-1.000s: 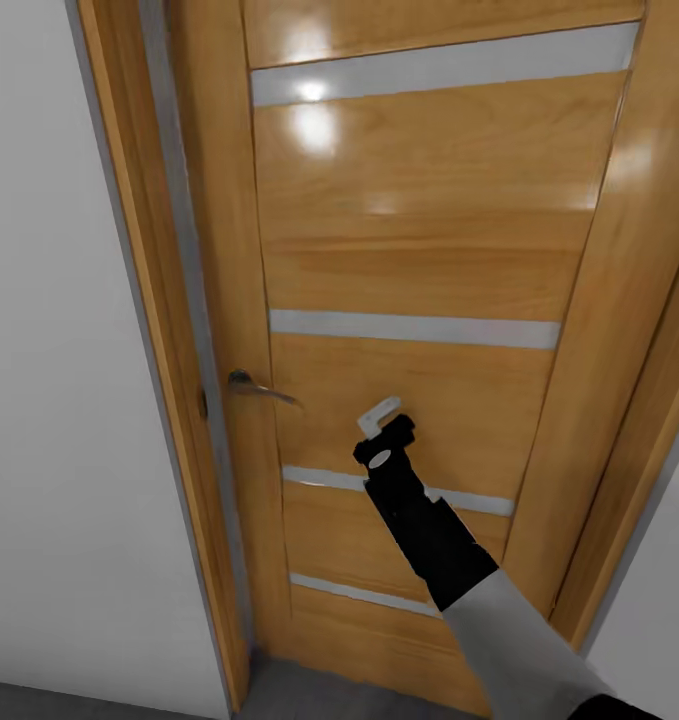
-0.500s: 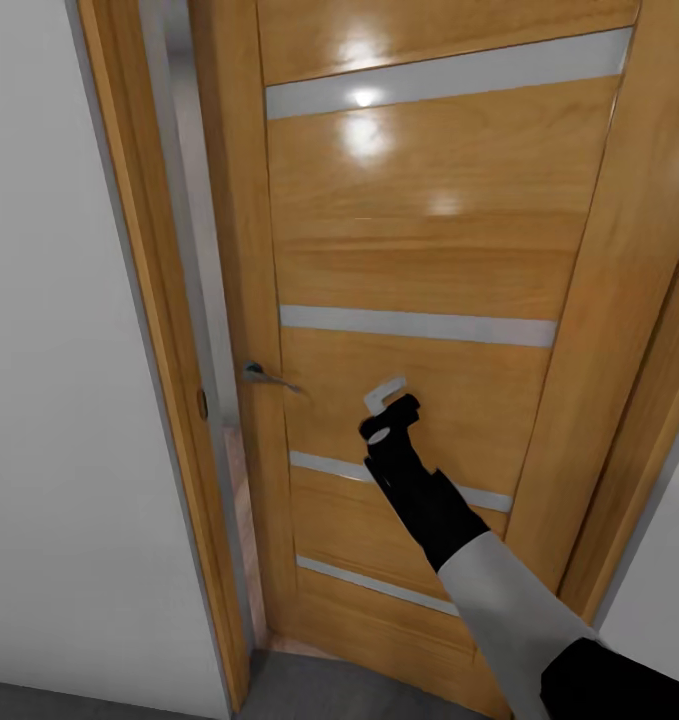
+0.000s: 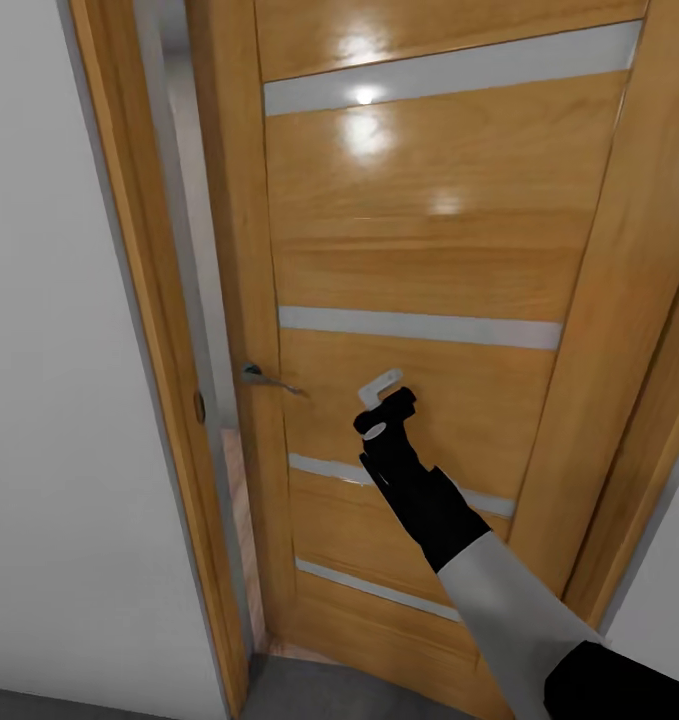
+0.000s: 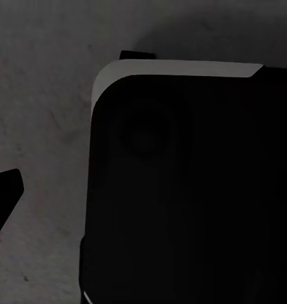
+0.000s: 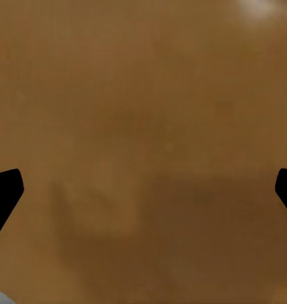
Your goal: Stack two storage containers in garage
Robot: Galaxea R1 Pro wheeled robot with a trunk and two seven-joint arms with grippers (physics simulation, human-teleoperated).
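Head view: the right gripper (image 3: 379, 395) presses against a wooden door (image 3: 419, 230), below and beside the lever handle (image 3: 264, 377). The door stands ajar; through the gap at its handle edge a strip of light plank floor (image 3: 235, 520) shows. Right wrist view: two fingertips (image 5: 5, 190) sit wide apart, holding nothing, with door wood between. Left gripper: state cannot be told. No storage container is visible here. Step in hand is judged to be pushing the door open; the next move calls for pushing the door wider.
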